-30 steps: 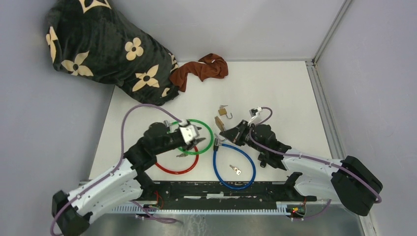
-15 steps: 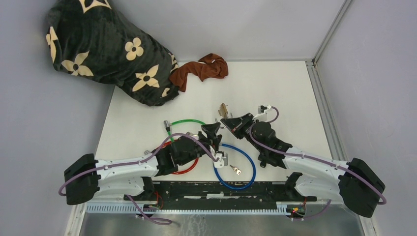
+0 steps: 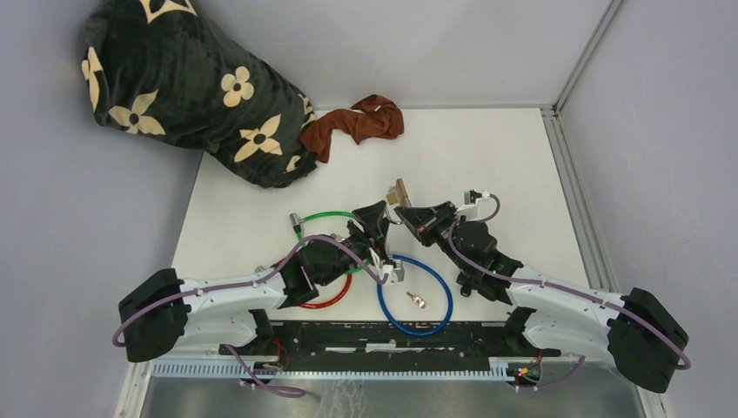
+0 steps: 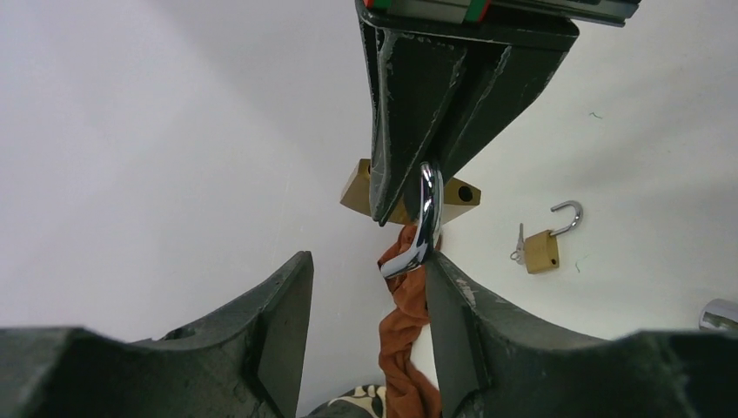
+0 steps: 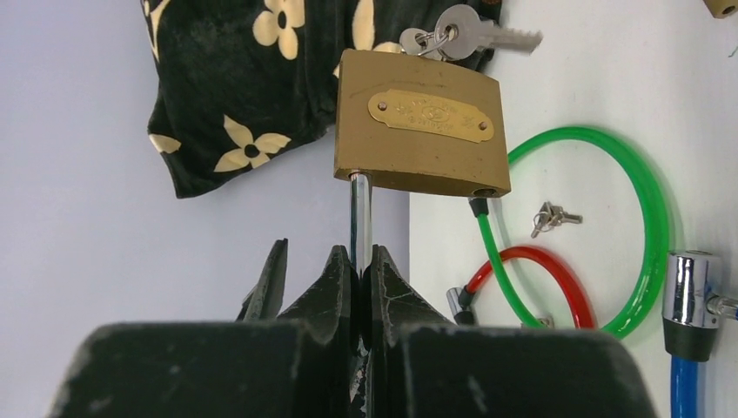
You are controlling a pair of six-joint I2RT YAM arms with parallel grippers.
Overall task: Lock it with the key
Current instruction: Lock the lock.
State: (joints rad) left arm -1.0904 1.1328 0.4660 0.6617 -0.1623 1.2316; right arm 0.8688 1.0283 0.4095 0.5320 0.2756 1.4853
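Over the middle of the white tabletop (image 3: 487, 157), the left pincer (image 4: 365, 279) stands part open and empty, just beside the right pincer (image 5: 361, 261). The right pincer is clamped on the shackle of the lifted brass padlock (image 5: 418, 122), with a key (image 5: 483, 35) at the padlock's far end.

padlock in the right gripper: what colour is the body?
Brass-gold padlock; shows best in the right wrist view.
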